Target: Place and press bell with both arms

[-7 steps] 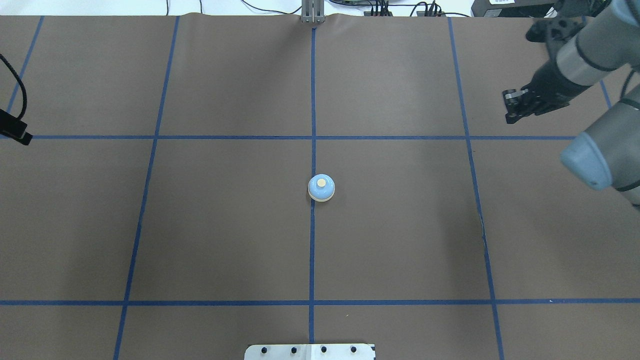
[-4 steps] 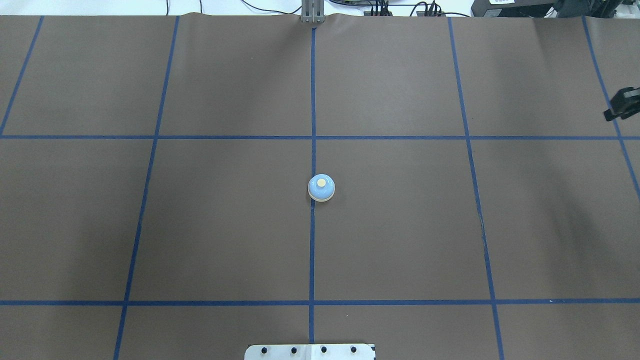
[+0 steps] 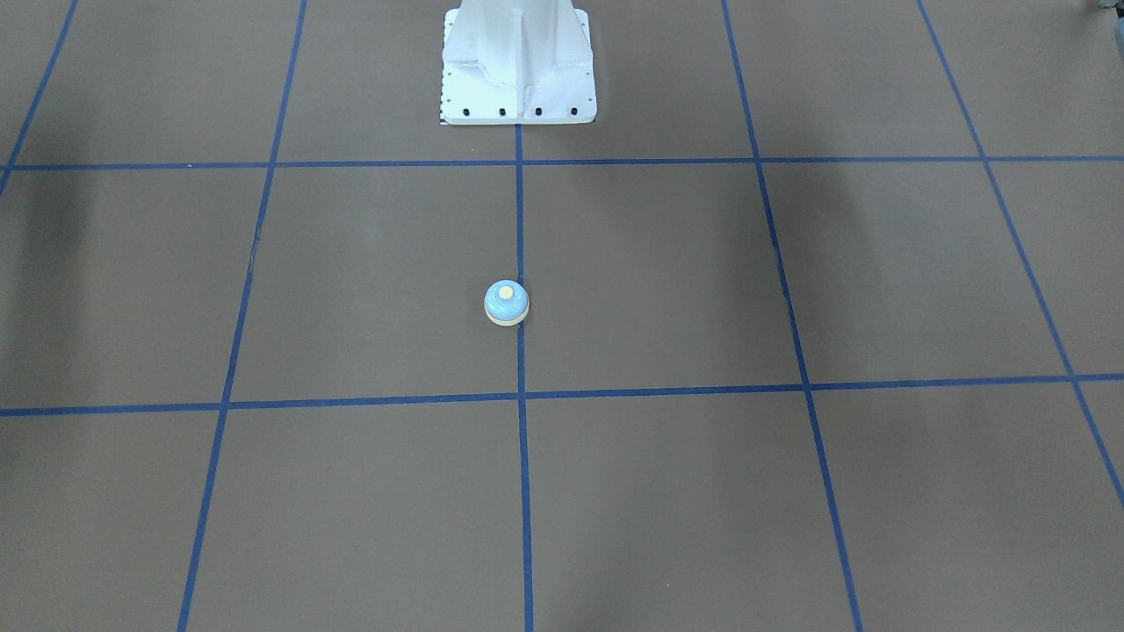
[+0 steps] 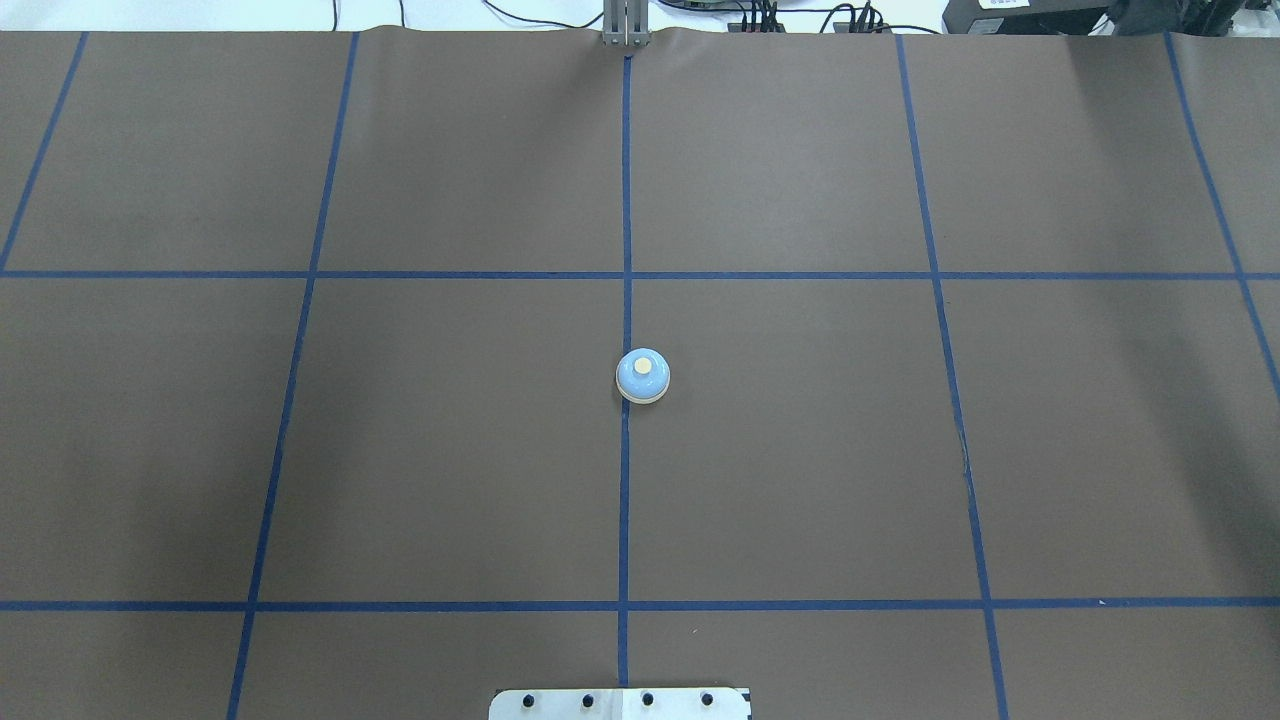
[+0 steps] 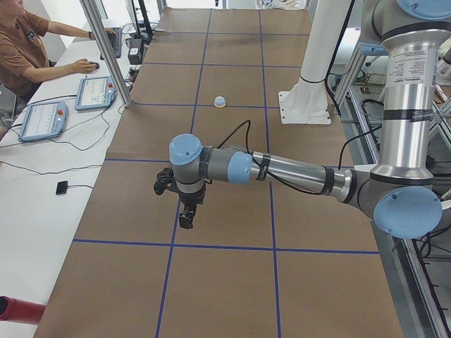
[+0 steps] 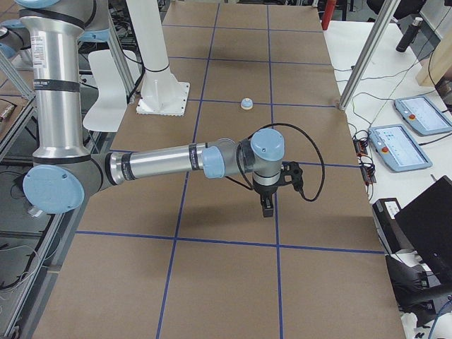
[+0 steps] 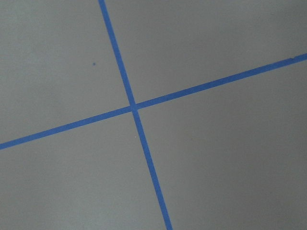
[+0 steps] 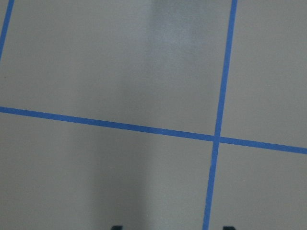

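Observation:
The bell (image 4: 642, 376) stands upright on the brown table cover beside the centre blue line, alone and untouched; it also shows in the front view (image 3: 507, 303), the left view (image 5: 220, 101) and the right view (image 6: 246, 104). My left gripper (image 5: 185, 220) hangs pointing down over the table's left end, far from the bell; I cannot tell whether it is open or shut. My right gripper (image 6: 267, 208) hangs over the table's right end. Its two dark fingertips (image 8: 116, 227) show wide apart at the right wrist view's bottom edge, with nothing between them.
The white pedestal base (image 3: 518, 61) stands at the robot's side of the table. Blue tape lines grid the cover. An operator (image 5: 21, 42) sits at a side bench with tablets (image 5: 42, 116). The tablets (image 6: 420, 116) lie across the table from the robot.
My right arm has drawn back to the right and left the overhead view. The black part at the left edge has gone too. The bell has not moved.

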You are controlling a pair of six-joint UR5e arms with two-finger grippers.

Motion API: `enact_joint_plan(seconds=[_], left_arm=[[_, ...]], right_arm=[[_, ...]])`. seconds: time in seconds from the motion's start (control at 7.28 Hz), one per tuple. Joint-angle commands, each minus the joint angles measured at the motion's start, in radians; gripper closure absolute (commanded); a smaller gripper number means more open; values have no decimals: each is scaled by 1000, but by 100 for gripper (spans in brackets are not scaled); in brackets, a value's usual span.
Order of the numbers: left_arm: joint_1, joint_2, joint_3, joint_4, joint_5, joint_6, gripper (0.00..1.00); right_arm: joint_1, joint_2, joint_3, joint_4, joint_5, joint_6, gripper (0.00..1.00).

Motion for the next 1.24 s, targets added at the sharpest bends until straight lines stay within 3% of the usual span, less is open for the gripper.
enact_joint_plan(seconds=[0.0, 0.27, 0.55, 1.1], left_arm=[[-8, 15, 5, 0, -2, -53, 1], [-6, 42, 9, -14, -17, -48, 0], [-5, 42, 8, -16, -95, -41, 1], [-18, 82, 11, -46, -89, 55, 0]], right_arm=[[0, 6, -9, -55, -5, -48, 0], [9, 19, -28, -78, -7, -102, 0], [8, 20, -34, -78, -10, -102, 0], [-12, 23, -50, -79, -9, -103, 0]])
